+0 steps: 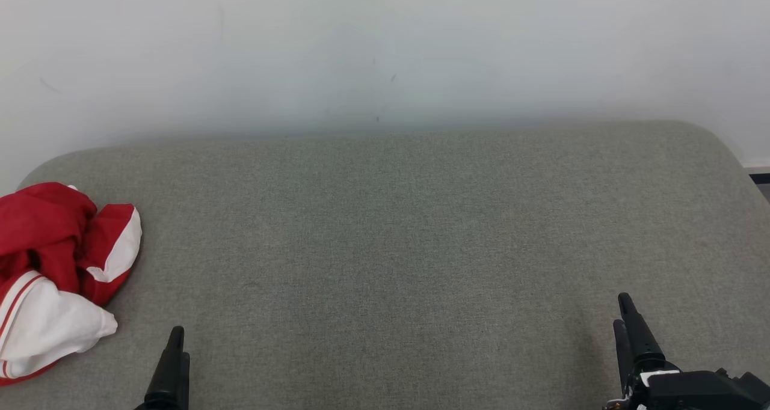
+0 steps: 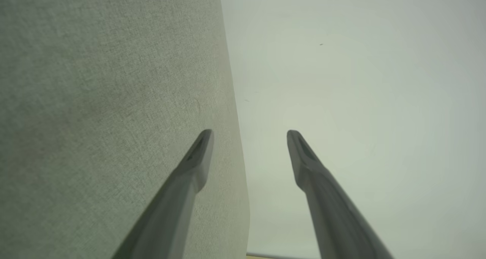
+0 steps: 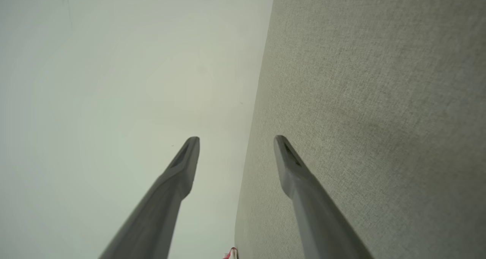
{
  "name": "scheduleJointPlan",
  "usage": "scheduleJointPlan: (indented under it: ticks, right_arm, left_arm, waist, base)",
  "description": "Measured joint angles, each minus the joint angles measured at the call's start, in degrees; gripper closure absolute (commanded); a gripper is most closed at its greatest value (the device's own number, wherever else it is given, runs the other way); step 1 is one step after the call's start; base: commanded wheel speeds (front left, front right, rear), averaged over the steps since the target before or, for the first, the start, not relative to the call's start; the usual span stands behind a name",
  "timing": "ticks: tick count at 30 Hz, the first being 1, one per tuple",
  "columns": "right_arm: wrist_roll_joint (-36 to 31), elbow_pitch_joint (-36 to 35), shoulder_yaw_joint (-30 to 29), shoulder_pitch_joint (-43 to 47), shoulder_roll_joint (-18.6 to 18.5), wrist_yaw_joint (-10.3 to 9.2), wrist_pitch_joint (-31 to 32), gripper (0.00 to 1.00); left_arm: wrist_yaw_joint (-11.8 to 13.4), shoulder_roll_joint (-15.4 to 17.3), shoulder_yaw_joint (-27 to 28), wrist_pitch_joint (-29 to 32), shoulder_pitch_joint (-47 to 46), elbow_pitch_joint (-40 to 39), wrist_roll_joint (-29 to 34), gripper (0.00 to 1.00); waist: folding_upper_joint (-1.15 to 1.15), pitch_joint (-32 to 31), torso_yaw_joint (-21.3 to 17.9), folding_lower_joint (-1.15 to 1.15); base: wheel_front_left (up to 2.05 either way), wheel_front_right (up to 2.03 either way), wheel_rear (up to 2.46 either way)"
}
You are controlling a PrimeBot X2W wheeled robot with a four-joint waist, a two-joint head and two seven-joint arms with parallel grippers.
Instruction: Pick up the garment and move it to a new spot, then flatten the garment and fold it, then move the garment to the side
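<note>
A crumpled red and white garment (image 1: 57, 275) lies in a heap at the far left of the grey fabric surface (image 1: 391, 247), partly cut off by the head view's left edge. A sliver of the garment (image 3: 231, 253) shows at the bottom of the right wrist view. My left gripper (image 1: 174, 341) rises at the lower left, just right of the heap and apart from it. Its fingers stand open in its wrist view (image 2: 250, 134) with nothing between them. My right gripper (image 1: 624, 311) stands at the lower right, far from the garment, open and empty (image 3: 236, 140).
A plain pale wall (image 1: 385, 49) stands right behind the padded grey surface, whose far corners are rounded. A strip of dark floor (image 1: 761, 181) shows past the right corner.
</note>
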Motion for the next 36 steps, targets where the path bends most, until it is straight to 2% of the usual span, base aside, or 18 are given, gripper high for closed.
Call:
scheduleJointPlan:
  ticks: [22, 29, 36]
  right_arm:
    - [-24.52, 0.60, 3.05, 0.08, -0.02, 0.00, -4.85, 0.00]
    - [-35.21, 1.55, 4.04, 0.08, -0.10, 0.00, -6.38, 0.00]
    - [-42.06, 1.82, 4.76, 0.05, -0.10, 0.00, -7.77, 0.00]
  left_arm:
    - [3.56, 0.10, -2.36, -5.00, 1.92, -3.65, 22.91, 0.00]
    - [3.82, 0.19, -3.21, -6.61, 2.64, -3.88, 32.34, 0.00]
    - [4.23, 0.24, -3.92, -7.83, 2.94, -4.16, 40.38, 0.00]
  waist:
    - [0.00, -1.03, 0.03, 0.00]
    - [0.00, -1.46, -0.02, 0.00]
    - [0.00, -1.83, -0.03, 0.00]
  base:
    - [0.00, 0.00, 0.00]
    - [0.00, 0.00, 0.00]
    - [0.00, 0.00, 0.00]
